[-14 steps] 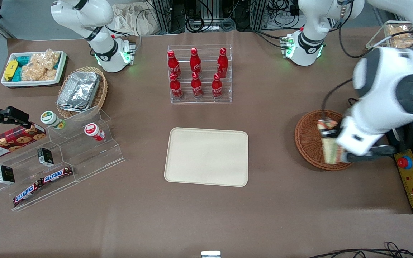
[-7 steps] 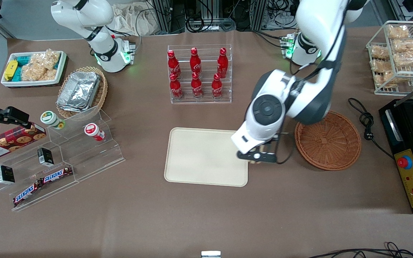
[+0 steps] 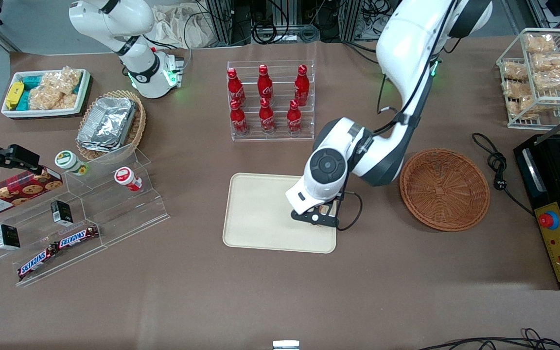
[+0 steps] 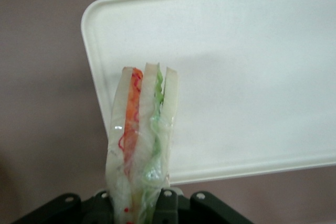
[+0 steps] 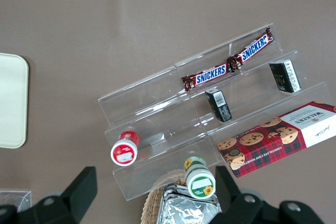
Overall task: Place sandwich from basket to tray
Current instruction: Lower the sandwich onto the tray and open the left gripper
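The gripper [image 3: 323, 213] hangs above the tray [image 3: 260, 214], over the end of the tray that faces the basket [image 3: 444, 188], and its fingers [image 4: 167, 209] are closed on the sandwich [image 4: 140, 145]. In the left wrist view the wedge sticks out from between the fingers, wrapped in clear film, with three pale bread slices, an orange-red layer and a green layer showing edge-on; its tip reaches over the tray's cream surface close to a rounded corner. From the front only a sliver of the sandwich shows under the wrist. The basket sits on the brown counter [image 3: 280, 296] just beside the tray, toward the working arm's end, with nothing in it. A clear rack of red bottles [image 3: 266, 99] stands farther from the front camera than the tray.
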`<state>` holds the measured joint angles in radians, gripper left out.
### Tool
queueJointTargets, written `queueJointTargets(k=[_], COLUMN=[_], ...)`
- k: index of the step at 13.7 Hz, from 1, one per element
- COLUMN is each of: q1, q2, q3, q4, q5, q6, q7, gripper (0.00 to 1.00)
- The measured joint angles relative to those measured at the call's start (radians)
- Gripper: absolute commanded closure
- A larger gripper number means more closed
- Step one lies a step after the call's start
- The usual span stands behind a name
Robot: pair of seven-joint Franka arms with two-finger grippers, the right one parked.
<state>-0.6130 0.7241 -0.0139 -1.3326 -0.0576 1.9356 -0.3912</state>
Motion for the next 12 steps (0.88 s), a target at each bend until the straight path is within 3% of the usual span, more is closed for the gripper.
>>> queueJointTargets(k=[3,6,8,10,11,12], q1=[0.002,0.003,0.003,0.005,0.006,0.008], q2=[0.05,0.056,0.057,0.066,0.073,0.078], q3=[0.0,0.0,0.0,0.001,0.001,0.001], q4=[0.0,0.002,0.002,-0.004,-0.009,-0.013], q5=[0.0,0.0,0.0,0.0,0.0,0.0], q6=[0.047,0.061,0.092,0.157,0.182,0.194], q7=[-0.031,-0.067,-0.092,-0.105,-0.108,-0.108], gripper=[0.94,0.76,0.42,0.16,0.08,0.06])
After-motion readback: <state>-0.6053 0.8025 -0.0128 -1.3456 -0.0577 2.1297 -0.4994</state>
